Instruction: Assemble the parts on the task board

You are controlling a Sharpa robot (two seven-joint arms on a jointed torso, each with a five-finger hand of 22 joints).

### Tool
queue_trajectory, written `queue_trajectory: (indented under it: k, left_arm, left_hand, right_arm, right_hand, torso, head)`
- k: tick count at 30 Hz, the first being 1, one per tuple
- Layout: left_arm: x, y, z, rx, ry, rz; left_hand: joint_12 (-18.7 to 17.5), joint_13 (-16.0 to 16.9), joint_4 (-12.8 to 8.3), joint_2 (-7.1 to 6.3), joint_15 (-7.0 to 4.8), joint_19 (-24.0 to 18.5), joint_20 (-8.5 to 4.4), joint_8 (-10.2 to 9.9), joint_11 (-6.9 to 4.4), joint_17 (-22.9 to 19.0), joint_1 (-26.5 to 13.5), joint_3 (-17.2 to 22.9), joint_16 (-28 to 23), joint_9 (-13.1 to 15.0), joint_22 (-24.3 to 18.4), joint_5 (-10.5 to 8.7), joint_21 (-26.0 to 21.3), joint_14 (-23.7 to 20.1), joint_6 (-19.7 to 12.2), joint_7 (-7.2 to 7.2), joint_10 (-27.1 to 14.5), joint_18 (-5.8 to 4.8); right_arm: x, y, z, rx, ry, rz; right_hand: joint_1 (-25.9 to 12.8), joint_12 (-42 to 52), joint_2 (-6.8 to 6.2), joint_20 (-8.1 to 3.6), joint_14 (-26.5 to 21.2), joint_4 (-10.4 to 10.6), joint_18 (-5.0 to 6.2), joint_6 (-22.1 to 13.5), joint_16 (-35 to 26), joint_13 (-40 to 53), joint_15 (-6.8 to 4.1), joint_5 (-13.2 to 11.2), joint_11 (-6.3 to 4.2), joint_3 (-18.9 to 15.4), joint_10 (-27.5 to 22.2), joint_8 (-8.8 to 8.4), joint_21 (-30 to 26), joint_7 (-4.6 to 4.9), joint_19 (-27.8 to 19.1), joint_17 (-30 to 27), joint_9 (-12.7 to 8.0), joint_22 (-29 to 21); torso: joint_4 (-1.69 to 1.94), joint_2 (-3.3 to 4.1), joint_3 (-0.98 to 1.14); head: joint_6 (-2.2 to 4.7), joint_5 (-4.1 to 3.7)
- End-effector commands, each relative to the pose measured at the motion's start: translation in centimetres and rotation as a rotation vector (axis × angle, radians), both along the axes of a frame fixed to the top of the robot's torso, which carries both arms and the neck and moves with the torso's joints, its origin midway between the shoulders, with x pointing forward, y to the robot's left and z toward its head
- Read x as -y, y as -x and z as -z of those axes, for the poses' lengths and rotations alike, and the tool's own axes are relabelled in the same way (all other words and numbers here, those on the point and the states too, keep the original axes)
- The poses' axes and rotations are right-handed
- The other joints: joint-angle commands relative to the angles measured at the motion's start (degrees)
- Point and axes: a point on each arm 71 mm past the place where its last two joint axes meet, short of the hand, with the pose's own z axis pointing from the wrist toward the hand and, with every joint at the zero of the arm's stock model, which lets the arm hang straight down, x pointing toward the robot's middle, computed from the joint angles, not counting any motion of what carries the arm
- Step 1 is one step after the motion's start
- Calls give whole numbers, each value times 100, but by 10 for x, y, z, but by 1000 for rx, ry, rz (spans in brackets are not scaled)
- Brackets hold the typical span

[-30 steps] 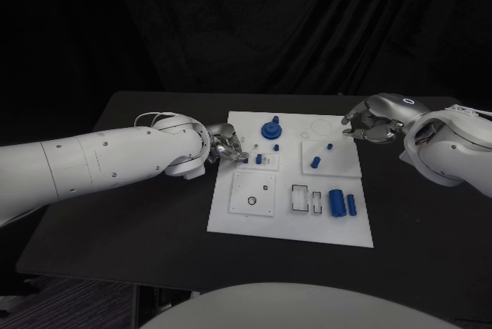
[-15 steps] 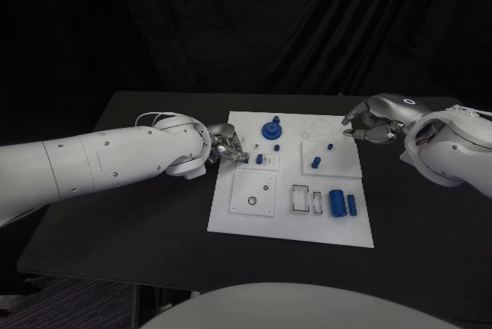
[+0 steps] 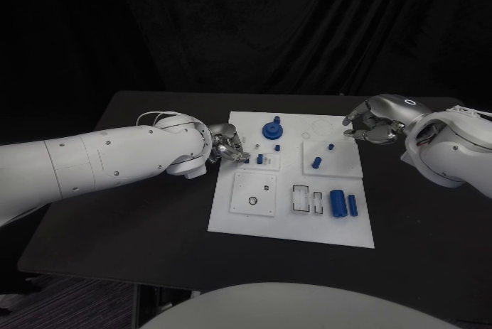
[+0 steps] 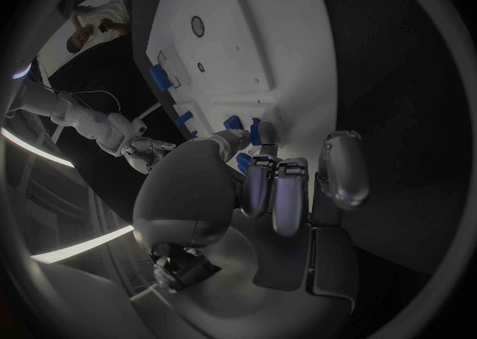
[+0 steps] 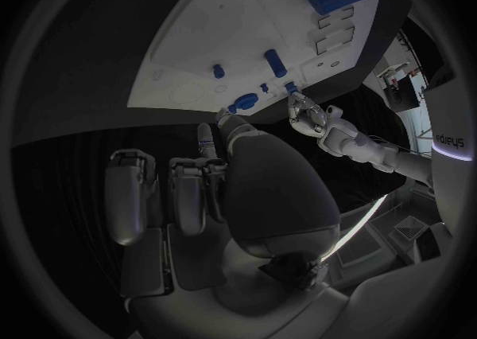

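Observation:
The white task board [image 3: 292,222] lies mid-table. On it stand a blue gear-like part [image 3: 271,130], small blue pegs [image 3: 317,161] and two larger blue cylinders [image 3: 343,202]. My left hand [image 3: 227,146] hovers at the board's left edge, its fingers [image 4: 273,192] curled in, the tips closed on a small blue piece [image 3: 259,158]. I see that piece held in it. My right hand [image 3: 371,124] hangs over the board's far right corner with its fingers [image 5: 184,196] also curled and nothing between them. The board [image 5: 249,37] and its blue parts lie ahead of that hand.
A square inset plate [image 3: 253,194] with a round hole and two empty rectangular slots [image 3: 301,199] sit near the board's front. Bare black table [image 3: 134,222] stretches to the left and front of the board.

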Motion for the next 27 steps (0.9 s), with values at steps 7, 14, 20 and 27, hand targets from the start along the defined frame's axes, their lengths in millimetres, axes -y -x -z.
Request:
queue_trajectory:
  k: [7,14,20,27]
  left_arm:
    - [4,4,6,-24,15,46]
    - [3,3,5,-15,24,48]
    - [2,2,6,-14,22,42]
    - [-2,1,6,-14,8,15]
  left_hand:
    - [-32,826,440,121,70,-39,51,-245,83,1509,-459,-575,15,-288,539,-1298,-102,606,30,52,123,92]
    - [-17,836,481,241,100,-30,83,-359,114,1509,-872,-1050,15,-437,560,-1664,-125,606,56,81,127,94]
    - [-14,836,485,287,103,-26,88,-390,118,1509,-962,-1186,15,-471,569,-1726,-132,606,44,86,127,95]
    - [3,848,496,532,99,-1,87,-350,107,1509,-1244,-1434,15,-461,602,-1725,-120,606,105,68,136,91]
  right_arm:
    - [2,0,1,-2,2,18]
    - [3,0,2,-6,5,22]
    - [3,0,2,-9,6,23]
    - [3,0,2,-12,8,23]
  right_hand:
    - [-6,-18,54,8,605,-24,85,47,17,1130,26,22,29,3,299,-35,-20,5,217,1510,-7,1277]
    - [-6,-18,54,8,605,-24,85,47,17,1130,26,22,29,3,299,-35,-20,5,217,1510,-7,1277]
    - [-6,-27,55,8,605,-30,89,50,17,1118,27,22,30,5,291,-36,-34,6,209,1510,-7,1272]
    - [-7,-28,56,8,605,-32,90,50,17,1118,27,22,30,6,291,-37,-40,7,206,1510,-8,1270]
  torso:
    - [2,-1,-2]
    - [2,-2,0]
    - [1,3,1]
    - [3,2,-3]
  head:
    - [0,3]
    - [0,1]
    - [0,7]
    - [0,12]
